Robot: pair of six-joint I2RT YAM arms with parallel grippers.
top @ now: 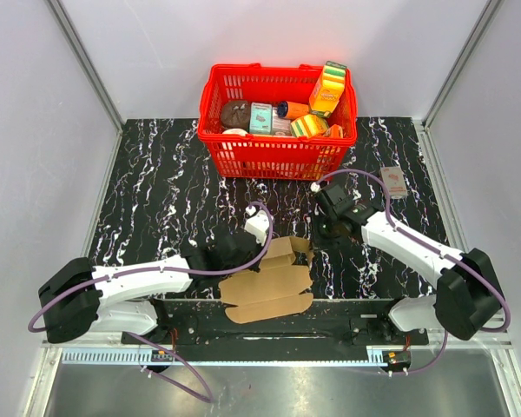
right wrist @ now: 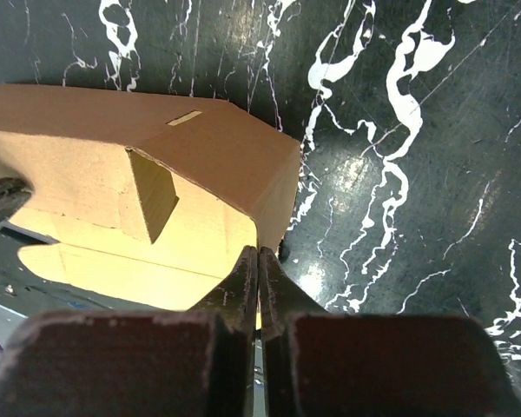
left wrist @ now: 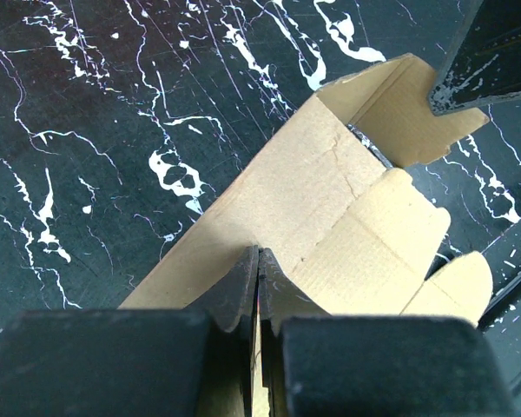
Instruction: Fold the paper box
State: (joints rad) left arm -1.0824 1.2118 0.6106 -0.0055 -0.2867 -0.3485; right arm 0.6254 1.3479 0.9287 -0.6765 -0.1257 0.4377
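The paper box (top: pixel 269 291) is a brown cardboard sheet lying at the table's near edge between the arms, with its far walls and flaps partly raised. My left gripper (top: pixel 241 249) is at the box's left far side. In the left wrist view the gripper (left wrist: pixel 259 254) is shut with its tips against a raised wall of the box (left wrist: pixel 304 200), with no cardboard between the fingers. My right gripper (top: pixel 328 228) is at the box's right end. In the right wrist view the gripper (right wrist: pixel 259 252) is shut where the end wall of the box (right wrist: pixel 217 148) comes down to its tips.
A red basket (top: pixel 269 158) full of small packages stands at the back centre. A small reddish packet (top: pixel 393 182) lies at the right. The near half of the box overhangs the table's front edge onto the metal rail (top: pixel 330 326).
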